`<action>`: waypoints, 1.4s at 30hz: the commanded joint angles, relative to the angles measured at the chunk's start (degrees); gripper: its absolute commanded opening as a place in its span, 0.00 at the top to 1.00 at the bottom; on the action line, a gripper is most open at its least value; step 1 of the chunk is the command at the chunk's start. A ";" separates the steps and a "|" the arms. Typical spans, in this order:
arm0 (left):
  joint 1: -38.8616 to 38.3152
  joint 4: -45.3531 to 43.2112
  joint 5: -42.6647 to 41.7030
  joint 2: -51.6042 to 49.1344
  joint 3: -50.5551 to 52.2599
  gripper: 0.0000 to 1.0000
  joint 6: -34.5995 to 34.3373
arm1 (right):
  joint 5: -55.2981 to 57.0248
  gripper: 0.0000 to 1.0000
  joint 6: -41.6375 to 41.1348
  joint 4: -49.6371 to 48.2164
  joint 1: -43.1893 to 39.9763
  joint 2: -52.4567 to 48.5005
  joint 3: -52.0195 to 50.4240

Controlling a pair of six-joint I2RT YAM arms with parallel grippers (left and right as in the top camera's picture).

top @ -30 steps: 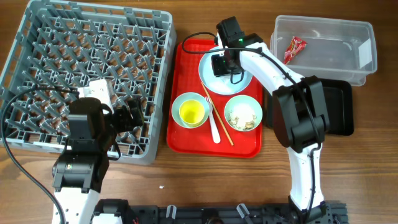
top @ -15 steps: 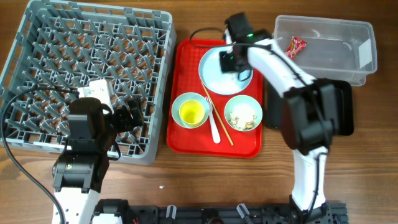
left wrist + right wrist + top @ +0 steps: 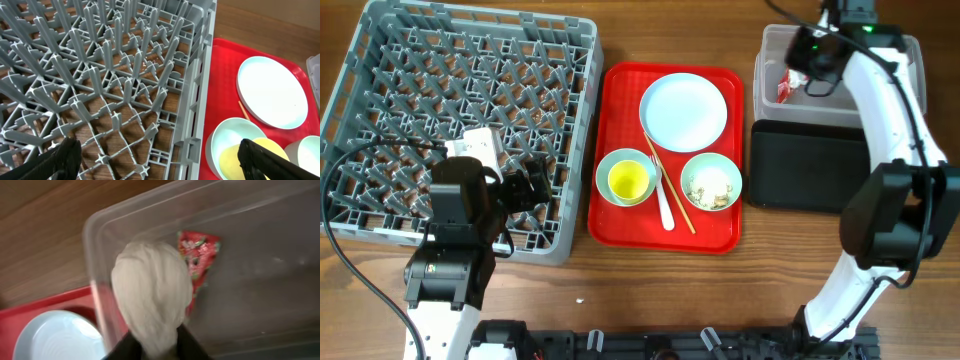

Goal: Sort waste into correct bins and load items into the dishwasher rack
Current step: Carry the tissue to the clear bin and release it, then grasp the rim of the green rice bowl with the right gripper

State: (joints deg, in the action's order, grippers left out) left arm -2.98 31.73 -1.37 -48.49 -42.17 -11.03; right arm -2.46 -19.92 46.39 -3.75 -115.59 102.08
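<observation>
The right hand [image 3: 155, 347] is pinching a crumpled white napkin [image 3: 150, 295] between its fingers, hanging it over the near-corner opening of the clear plastic tub [image 3: 95, 225]. One red snack wrapper [image 3: 200, 255] is lying inside that tub beside the corner wall, just past the napkin; the remaining tub floor is showing bare. In the overhead view the tub is sitting at the far edge of the table [image 3: 620, 290], with the black tray [image 3: 810, 165] lying just in front of it, its inside bare.

Beside the black tray the red tray [image 3: 620, 200] is carrying one white plate [image 3: 683, 110], two bowls, one fork and the chopsticks. One mint-green bowl [image 3: 605, 170] is cradling the yellow cup [image 3: 628, 181]; the other bowl [image 3: 732, 170] is holding whitish food scraps [image 3: 710, 188]. The white fork [image 3: 666, 215] and wooden chopsticks [image 3: 680, 208] are lying between the bowls.

The grey dishwasher rack [image 3: 578, 150] is standing just beside the red tray, its peg rows carrying nothing. The left hand [image 3: 157, 160] is hovering over the rack's near side, fingers spread wide apart and gripping nothing.
</observation>
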 commanded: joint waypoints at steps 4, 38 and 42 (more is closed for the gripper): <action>0.37 -0.20 -0.04 -0.07 -1.09 0.00 0.33 | 0.57 0.34 -1.18 -1.22 -1.16 -3.50 -0.59; 0.37 -0.15 -0.04 -0.07 -1.09 0.00 0.33 | 1.68 0.19 -14.03 18.58 25.90 10.05 -10.93; 0.37 -0.15 -0.04 -0.07 -1.09 0.00 0.33 | 2.49 0.20 -19.67 12.44 29.07 9.97 -17.09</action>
State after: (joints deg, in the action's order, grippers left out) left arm -2.98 31.73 -1.39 -48.49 -42.19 -11.03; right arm -3.97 -31.07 61.54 23.55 -104.88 89.30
